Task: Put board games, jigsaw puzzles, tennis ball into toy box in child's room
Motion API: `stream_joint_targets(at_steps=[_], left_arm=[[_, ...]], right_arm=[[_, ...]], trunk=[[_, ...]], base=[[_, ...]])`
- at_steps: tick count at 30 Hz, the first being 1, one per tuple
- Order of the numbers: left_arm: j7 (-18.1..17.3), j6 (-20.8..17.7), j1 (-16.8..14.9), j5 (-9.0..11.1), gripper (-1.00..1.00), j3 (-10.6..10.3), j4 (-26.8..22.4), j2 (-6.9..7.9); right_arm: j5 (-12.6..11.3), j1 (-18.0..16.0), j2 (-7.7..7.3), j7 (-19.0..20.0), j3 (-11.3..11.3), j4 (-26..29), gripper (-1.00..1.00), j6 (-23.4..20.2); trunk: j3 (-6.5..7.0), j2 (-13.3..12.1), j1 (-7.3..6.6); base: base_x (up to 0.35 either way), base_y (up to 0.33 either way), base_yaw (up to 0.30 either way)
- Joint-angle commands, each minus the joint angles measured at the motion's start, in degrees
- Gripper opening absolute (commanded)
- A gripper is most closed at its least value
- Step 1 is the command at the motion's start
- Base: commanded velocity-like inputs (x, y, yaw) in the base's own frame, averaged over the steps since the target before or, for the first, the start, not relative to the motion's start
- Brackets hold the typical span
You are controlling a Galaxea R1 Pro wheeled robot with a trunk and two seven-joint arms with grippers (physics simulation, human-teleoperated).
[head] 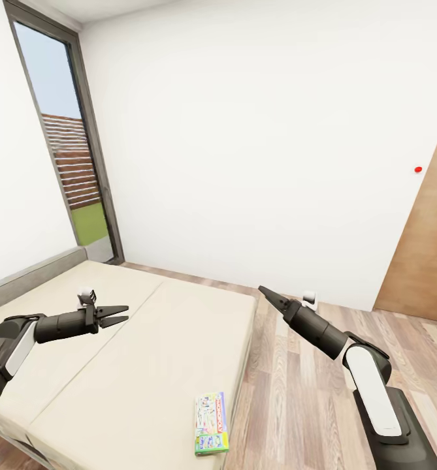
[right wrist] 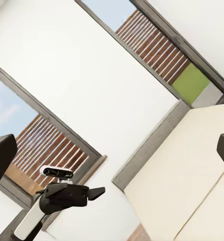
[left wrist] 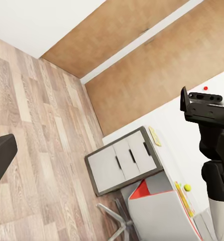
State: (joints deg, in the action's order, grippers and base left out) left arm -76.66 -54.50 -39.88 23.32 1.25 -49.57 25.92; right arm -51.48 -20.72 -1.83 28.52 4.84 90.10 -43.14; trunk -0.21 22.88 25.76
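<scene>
A colourful board game box (head: pixel 211 423) lies flat on the beige bed (head: pixel 146 339), close to its near right corner. My left gripper (head: pixel 121 314) hovers open and empty over the middle of the bed, far from the box. My right gripper (head: pixel 264 290) is raised past the bed's right edge; in the right wrist view its fingers stand wide apart with nothing between them. In the left wrist view a white table with grey drawers (left wrist: pixel 123 161) shows in the distance. A small yellow tennis ball (left wrist: pixel 187 187) rests on it beside flat yellow-edged items.
Wood floor (head: pixel 309 378) runs along the bed's right side. A brown door (head: pixel 427 261) is at the far right, and a tall window (head: pixel 68 163) at the far left behind the bed. A white and red object (left wrist: pixel 157 206) on metal legs stands by the table.
</scene>
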Motion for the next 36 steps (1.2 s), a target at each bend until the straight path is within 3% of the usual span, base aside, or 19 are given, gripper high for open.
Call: stream_joint_targets(at_steps=[1,36], left_arm=[[-0.07,-0.52,-0.02,0.15,1.0,-0.02,0.0,0.01],[-0.07,-0.52,-0.02,0.15,1.0,-0.02,0.04,0.01]], right_arm=[[-0.12,-0.02,0.0,0.09,0.06,-0.01,1.0,-0.37],[-0.18,-0.02,-0.01,0.22,0.09,0.03,1.0,-0.38]], trunk=[[-0.02,0.04,0.02],[-0.02,0.04,0.02]], base=[[0.0,-0.181,0.058],[0.0,-0.099,0.122]])
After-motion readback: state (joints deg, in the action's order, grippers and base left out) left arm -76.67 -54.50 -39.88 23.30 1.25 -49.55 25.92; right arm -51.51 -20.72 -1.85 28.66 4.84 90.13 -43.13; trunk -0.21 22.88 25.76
